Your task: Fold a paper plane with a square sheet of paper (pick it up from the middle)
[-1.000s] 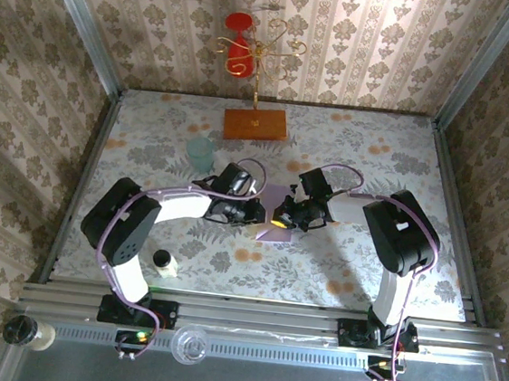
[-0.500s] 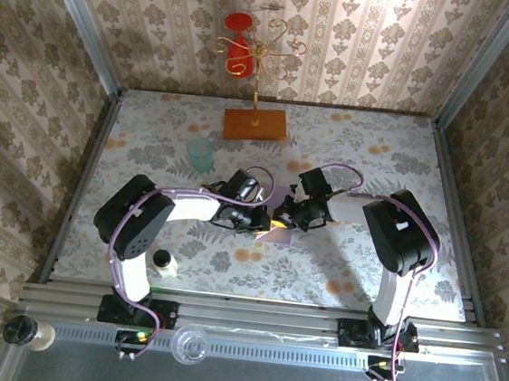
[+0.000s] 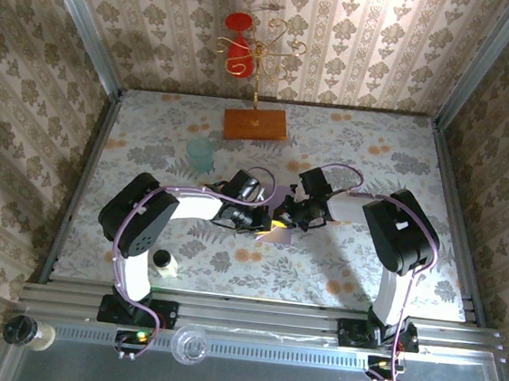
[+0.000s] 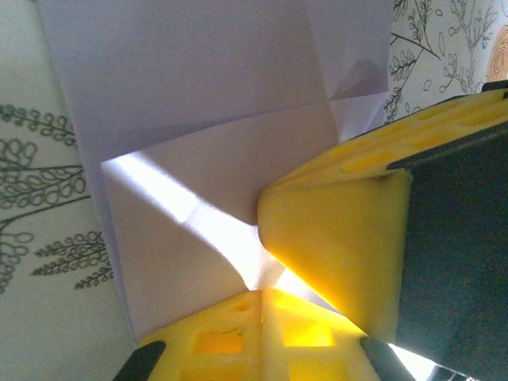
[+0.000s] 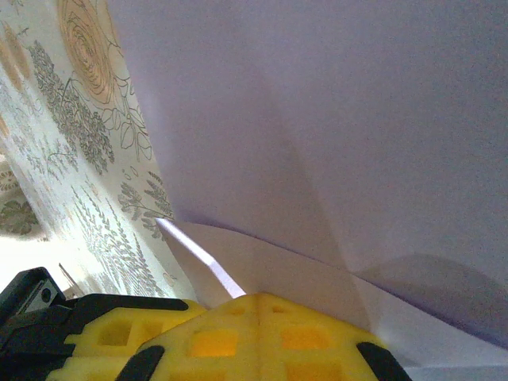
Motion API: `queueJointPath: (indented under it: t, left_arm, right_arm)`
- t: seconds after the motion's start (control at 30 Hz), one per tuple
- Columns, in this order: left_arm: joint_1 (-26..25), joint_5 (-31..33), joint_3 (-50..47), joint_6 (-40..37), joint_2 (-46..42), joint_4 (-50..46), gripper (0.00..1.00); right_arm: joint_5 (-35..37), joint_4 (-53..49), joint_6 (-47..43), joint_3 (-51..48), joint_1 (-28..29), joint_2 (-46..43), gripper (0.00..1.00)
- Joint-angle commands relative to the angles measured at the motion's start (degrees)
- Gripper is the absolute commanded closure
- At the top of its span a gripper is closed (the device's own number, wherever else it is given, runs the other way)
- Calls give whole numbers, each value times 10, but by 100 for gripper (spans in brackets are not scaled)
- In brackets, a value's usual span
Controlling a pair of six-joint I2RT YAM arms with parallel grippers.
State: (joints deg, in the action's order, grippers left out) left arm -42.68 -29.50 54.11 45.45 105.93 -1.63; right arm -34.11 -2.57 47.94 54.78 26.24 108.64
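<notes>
At the middle of the floral-patterned desk (image 3: 365,266), the left jaws and the right jaws stood almost tip to tip, both fully shut at the creased, partly folded pale lilac sheet of paper (image 4: 206,119).

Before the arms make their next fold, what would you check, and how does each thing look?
1. Jaws of the left end effector closed: ok.
2. Jaws of the right end effector closed: ok.
3. The sheet of paper really pinched by either one: cannot tell.
4. Both tips at the paper: ok.
5. The cup and wooden board stand apart from the paper: ok.
6. Folding finished: not ok, a wide sheet with a few flaps.
</notes>
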Motion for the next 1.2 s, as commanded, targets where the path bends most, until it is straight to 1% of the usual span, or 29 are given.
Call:
queueJointPath:
  t: [0.0, 0.23, 0.57, 0.73, 0.83, 0.93, 1.03, 1.17]
  left_arm:
    - [1, 5, -1, -8, 8, -37, 95]
    - [0, 12, -20, -28, -4, -91, 95]
    - [0, 9, -65, -50, -51, -147, 96]
    - [1, 31, -93, -57, -82, -176, 96]
    - [5, 42, -87, -59, -103, -185, 96]
    - [6, 55, -65, -56, -133, -171, 96]
    - [5, 60, -52, -40, -153, -115, 95]
    - [5, 51, -42, -5, -119, -46, 95]
  right_arm:
    - [73, -79, -5, -14, -2, 49, 97]
    - [88, -89, -31, -25, -20, 56, 98]
    - [96, -107, -56, -26, -34, 65, 98]
    - [93, -109, -58, -21, -34, 69, 98]
    - [87, -110, -61, -17, -34, 67, 97]
    - [75, -104, -65, -12, -34, 59, 97]
    - [60, -89, -65, -7, -34, 48, 97]
    - [43, -74, -63, 1, -35, 42, 97]
